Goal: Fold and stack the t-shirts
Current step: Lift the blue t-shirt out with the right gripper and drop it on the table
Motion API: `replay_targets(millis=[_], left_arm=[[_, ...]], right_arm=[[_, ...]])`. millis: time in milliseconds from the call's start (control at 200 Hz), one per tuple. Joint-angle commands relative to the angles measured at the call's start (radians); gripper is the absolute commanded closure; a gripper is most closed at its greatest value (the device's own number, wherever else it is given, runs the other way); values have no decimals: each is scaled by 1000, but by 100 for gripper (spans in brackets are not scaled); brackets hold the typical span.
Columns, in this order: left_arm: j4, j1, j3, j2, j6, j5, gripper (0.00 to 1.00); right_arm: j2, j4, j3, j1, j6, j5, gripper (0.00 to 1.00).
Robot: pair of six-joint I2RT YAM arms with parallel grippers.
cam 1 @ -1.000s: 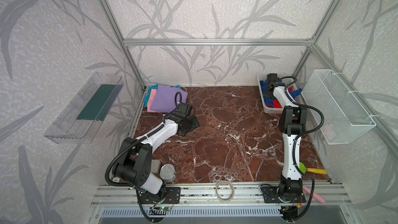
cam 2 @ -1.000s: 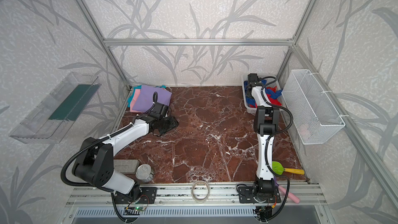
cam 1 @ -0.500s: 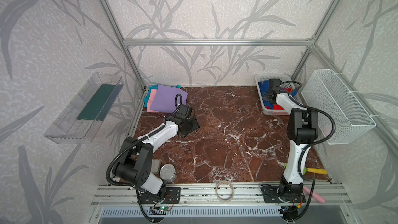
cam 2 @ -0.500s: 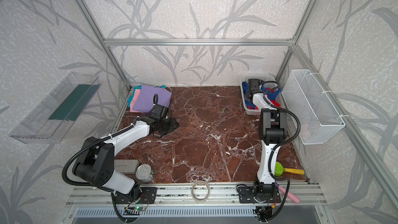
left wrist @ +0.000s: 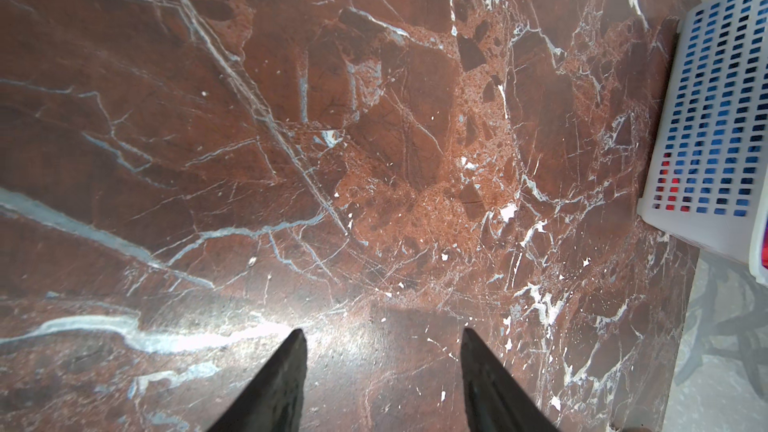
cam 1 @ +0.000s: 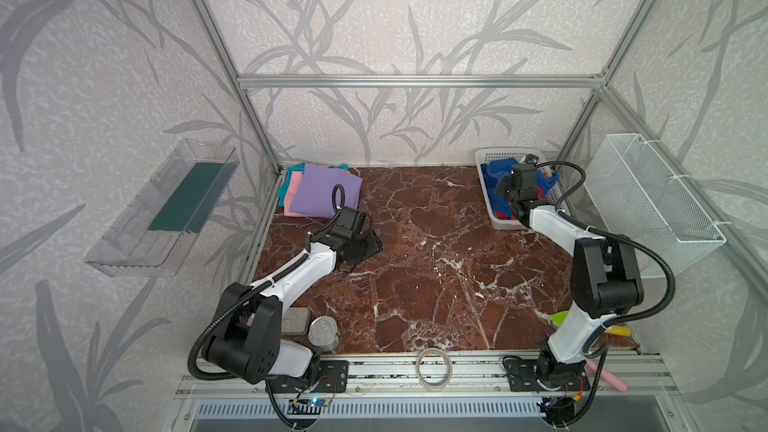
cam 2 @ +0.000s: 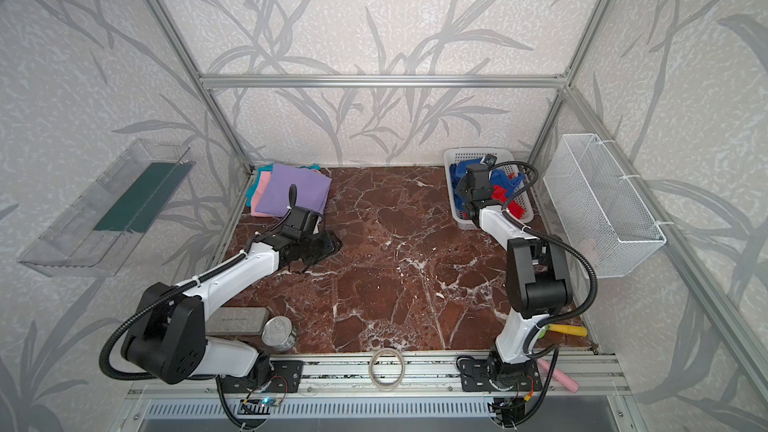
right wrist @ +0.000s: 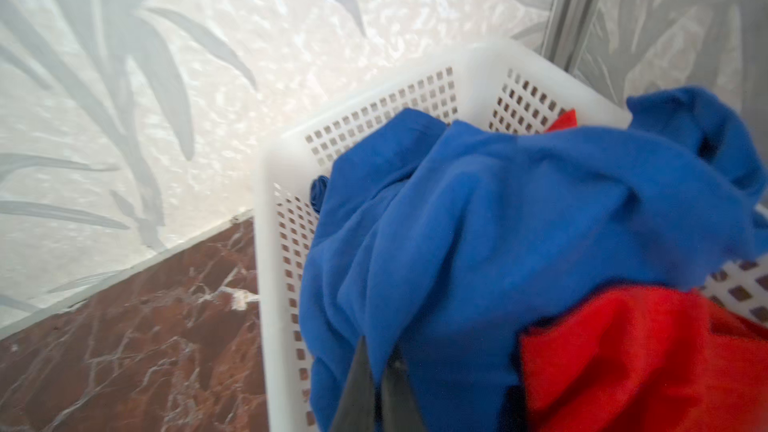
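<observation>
One blue shirt (red shirt beside), basket around

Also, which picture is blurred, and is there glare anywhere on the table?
Right wrist view: the blue shirt and red shirt look soft, slightly blurred. Left wrist view: sharp, with pale glare on the table ahead of the open left gripper. Both top views: sharp, evenly lit.
</observation>
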Motion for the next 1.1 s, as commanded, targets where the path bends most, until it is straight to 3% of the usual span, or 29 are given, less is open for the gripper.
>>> replay_targets(millis=[0, 225, 390, 655, 790, 985, 1040, 1095], left_arm=[[-9, -4, -14, -47, 5, 0, 40], [-22, -4, -27, -91, 10, -5, 40], [-33, -4, -31, -120, 12, -15, 40], [-84, -4, 12, -140, 24, -52, 38], [-94, -4, 28, -144, 22, -64, 37], [-103, -4, 28, -134, 22, -57, 33], [-106, -4, 30, -123, 24, -50, 33], [-106, -4, 36, -109, 25, -44, 33]], right_arm=[[-86, 97, 2, 66, -42, 18, 99], [-137, 86, 53, 198, -115, 89, 100], [-197, 122, 124, 329, -258, 163, 100], [-238, 0, 397, 500, -420, 143, 100], [-243, -73, 390, 523, -376, 128, 100], [-248, -111, 184, 525, -283, 158, 96], [-232, -149, 163, 524, -271, 154, 91], [-214, -195, 153, 523, -264, 139, 73]])
